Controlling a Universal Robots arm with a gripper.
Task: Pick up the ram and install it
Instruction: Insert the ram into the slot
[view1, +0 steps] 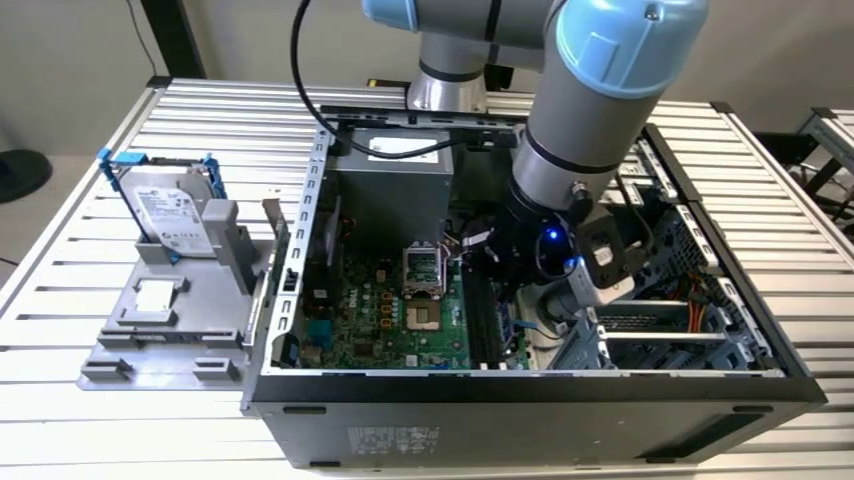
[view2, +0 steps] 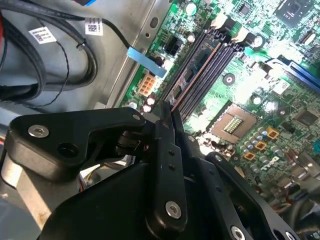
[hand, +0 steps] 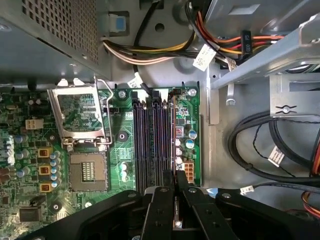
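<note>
1. In the exterior view, the grey-and-blue robot arm (view1: 587, 120) reaches down into the open grey metal computer case (view1: 534, 390). The black gripper (view1: 514, 262) sits low over the green motherboard (view1: 387, 320), beside the long black memory slots. The silver-labelled hard drive in its blue frame (view1: 167, 210) stands well apart, outside the case.

2. In the second wrist view, the gripper (view2: 167, 112) has its 2 black fingers nearly together, pinching the ram (view2: 197, 67), a long slim dark circuit-board strip. The strip runs away from the fingertips and is still held above the slots.

3. In the first wrist view, the gripper (hand: 175, 187) is narrow-set around the middle of the ram (hand: 173, 135), next to the vacant slots. Seating well means keeping the strip upright, parallel to the slot, and pressing evenly.
</note>
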